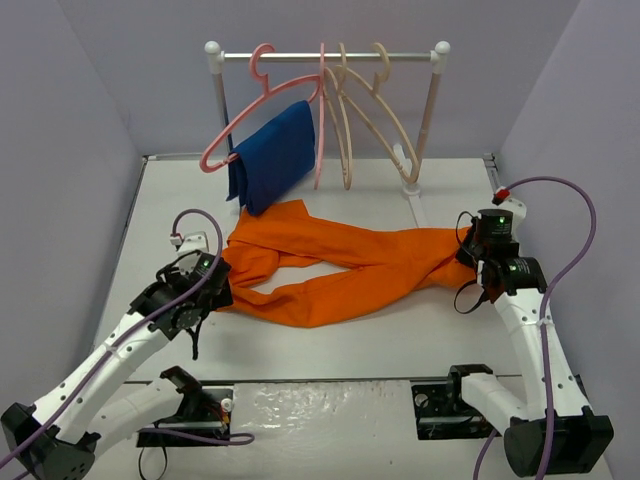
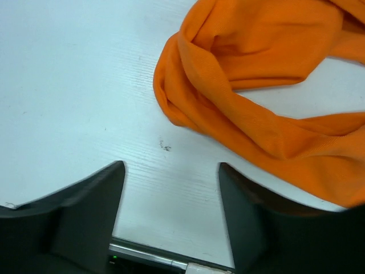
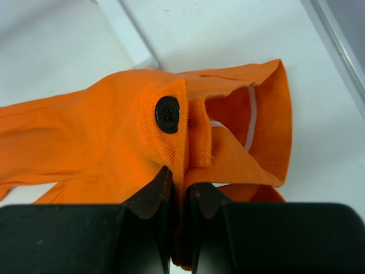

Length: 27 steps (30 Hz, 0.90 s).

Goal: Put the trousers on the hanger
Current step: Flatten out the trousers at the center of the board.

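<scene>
The orange trousers (image 1: 340, 265) lie crumpled across the middle of the table. My right gripper (image 1: 468, 250) is shut on their waistband (image 3: 181, 142) just below a black button (image 3: 167, 114). My left gripper (image 1: 218, 278) is open and empty at the trousers' left end; its wrist view shows a folded leg (image 2: 228, 97) just beyond its fingers (image 2: 242, 217), not between them. Two cream-beige hangers hang by their hooks on the rail at the back, right of the middle.
A white rack with a metal rail (image 1: 330, 57) stands at the back. A pink hanger (image 1: 262, 100) carries a dark blue garment (image 1: 272, 155); another pink hanger (image 1: 322, 120) hangs beside the beige ones. Grey walls close in both sides.
</scene>
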Each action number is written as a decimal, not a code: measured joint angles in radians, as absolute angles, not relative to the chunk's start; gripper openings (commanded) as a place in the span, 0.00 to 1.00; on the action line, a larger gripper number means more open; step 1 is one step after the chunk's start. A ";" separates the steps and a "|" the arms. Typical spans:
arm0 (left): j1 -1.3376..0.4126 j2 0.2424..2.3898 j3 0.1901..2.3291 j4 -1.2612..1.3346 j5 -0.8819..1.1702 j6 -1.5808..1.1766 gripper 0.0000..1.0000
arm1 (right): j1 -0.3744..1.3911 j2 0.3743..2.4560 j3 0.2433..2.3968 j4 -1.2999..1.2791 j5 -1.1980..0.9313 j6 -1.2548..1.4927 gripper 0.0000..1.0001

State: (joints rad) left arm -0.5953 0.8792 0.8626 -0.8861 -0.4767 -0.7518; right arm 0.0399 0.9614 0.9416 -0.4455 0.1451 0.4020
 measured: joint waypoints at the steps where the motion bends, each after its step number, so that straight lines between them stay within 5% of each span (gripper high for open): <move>1: -0.595 0.857 0.854 -0.893 -0.483 -0.756 0.72 | 0.039 0.955 0.935 -0.454 0.164 0.407 0.00; 10: -0.441 0.831 0.823 -0.744 -0.461 -0.759 0.77 | 0.039 0.947 0.935 -0.452 0.180 0.419 0.00; 17: -0.117 0.976 0.608 -0.505 -0.208 -0.787 0.68 | 0.039 0.937 0.934 -0.438 0.143 0.416 0.00; 27: -0.030 1.023 0.536 -0.268 -0.036 -0.842 0.56 | 0.039 0.913 0.917 -0.414 0.109 0.416 0.00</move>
State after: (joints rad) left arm -0.0303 1.0229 0.5359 -0.2685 -0.0363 -0.8420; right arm 0.0387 0.9131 0.9166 -0.4135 0.1095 0.4156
